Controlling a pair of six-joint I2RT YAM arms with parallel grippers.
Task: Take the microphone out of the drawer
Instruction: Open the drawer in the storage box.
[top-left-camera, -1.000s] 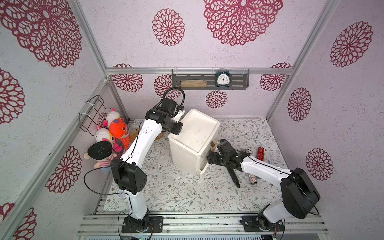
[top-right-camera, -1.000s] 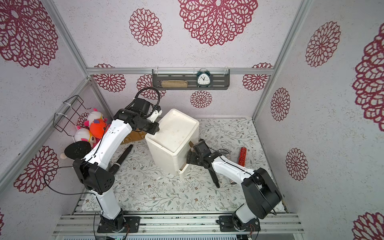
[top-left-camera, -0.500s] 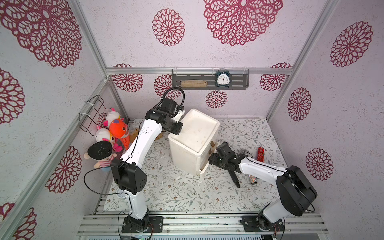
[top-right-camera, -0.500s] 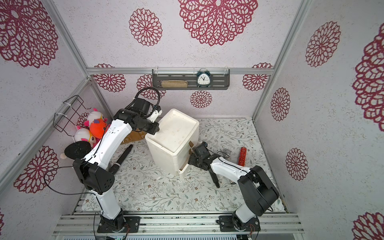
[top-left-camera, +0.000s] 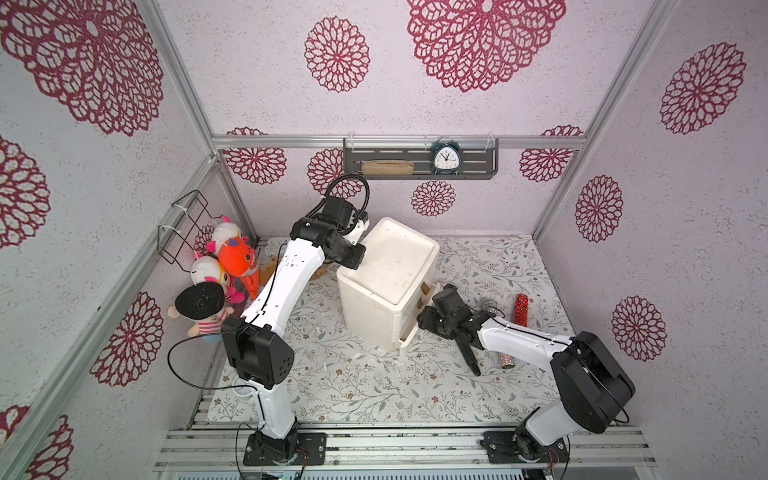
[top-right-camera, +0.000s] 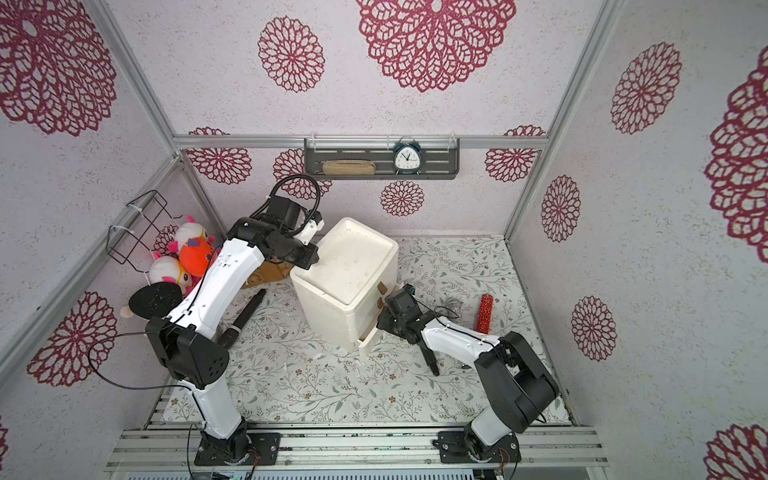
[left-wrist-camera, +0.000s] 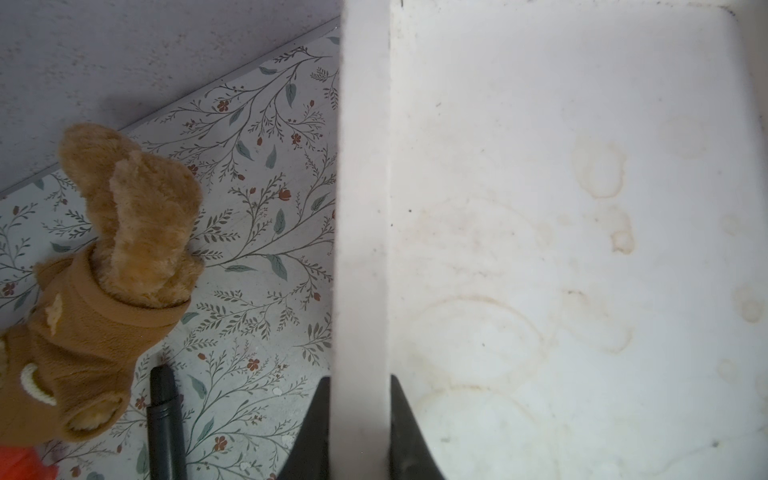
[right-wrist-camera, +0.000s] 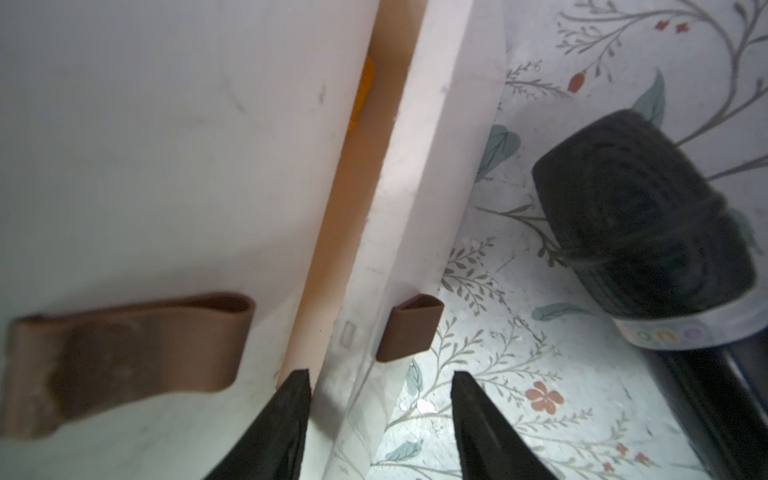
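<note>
My left gripper (left-wrist-camera: 360, 384) is clamped on the top rim (left-wrist-camera: 361, 187) of the white cabinet (top-left-camera: 390, 266). My right gripper (right-wrist-camera: 380, 378) has its jaws apart, astride the front of the slightly open drawer (right-wrist-camera: 415, 187). I cannot identify the microphone: only an orange sliver (right-wrist-camera: 361, 91) shows in the gap.

Lab robot cell dressed as a home room: aluminium frame (top-left-camera: 399, 141), wallpapered panels (top-left-camera: 478, 41), two robot arms (top-left-camera: 286, 282) bolted to base rails (top-left-camera: 399, 440). Props: wall shelf (top-left-camera: 473, 166), alarm clock (top-left-camera: 445, 160), plush toys (top-left-camera: 237, 257), floral table (top-left-camera: 374, 386).
</note>
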